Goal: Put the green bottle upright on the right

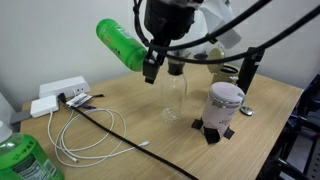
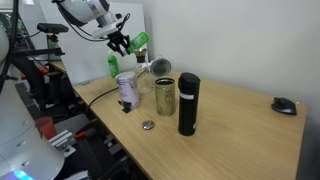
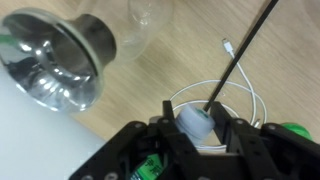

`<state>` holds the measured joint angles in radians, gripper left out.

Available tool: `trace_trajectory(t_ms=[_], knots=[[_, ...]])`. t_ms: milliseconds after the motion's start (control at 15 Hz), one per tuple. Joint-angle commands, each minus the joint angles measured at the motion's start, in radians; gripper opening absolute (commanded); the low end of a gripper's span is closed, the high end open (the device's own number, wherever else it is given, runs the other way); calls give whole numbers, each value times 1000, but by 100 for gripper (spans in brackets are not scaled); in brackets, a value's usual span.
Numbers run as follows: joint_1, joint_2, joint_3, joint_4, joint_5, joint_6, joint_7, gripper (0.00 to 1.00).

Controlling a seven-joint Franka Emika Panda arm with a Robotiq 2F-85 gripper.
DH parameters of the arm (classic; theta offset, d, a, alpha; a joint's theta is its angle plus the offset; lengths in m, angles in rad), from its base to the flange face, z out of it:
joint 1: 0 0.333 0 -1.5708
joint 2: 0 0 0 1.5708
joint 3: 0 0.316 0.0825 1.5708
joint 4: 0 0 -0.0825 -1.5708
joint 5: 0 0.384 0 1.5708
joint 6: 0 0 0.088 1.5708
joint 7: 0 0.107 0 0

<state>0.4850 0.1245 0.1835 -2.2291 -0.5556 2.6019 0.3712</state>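
My gripper (image 1: 152, 64) is shut on the green bottle (image 1: 122, 42), holding it in the air above the wooden table (image 1: 130, 115), tilted well off upright. The fingers clamp it near its cap end, and the green body sticks up and away. In an exterior view the green bottle (image 2: 140, 41) hangs beside the gripper (image 2: 122, 43), above the objects at the table's far end. In the wrist view the pale cap (image 3: 195, 122) sits between the black fingers of the gripper (image 3: 197, 126), and a strip of green label (image 3: 150, 168) shows below it.
Below the gripper stand a glass carafe (image 1: 175, 90) and a pale pink jar with black around its base. A larger translucent green bottle (image 1: 22, 160), a white cable (image 1: 80, 140) and a power strip (image 1: 60, 92) lie nearby. A can (image 2: 165, 95), black tumbler (image 2: 188, 103) and mouse (image 2: 285, 104) occupy the table.
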Motion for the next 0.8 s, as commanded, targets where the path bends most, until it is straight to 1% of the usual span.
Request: trace_trajectory(t_ms=[0,200,400,533,733], knots=[[-47,-61,17,-16,-85,9,47,16],[-89,-121,26,-23,-145,-5,78,16],[-123,-172,44,-36,-91,-16,38,16],[-136,-205,57,-43,-60,-61,9,16],[-156,-265,72,-46,-65,-194,-9,16]])
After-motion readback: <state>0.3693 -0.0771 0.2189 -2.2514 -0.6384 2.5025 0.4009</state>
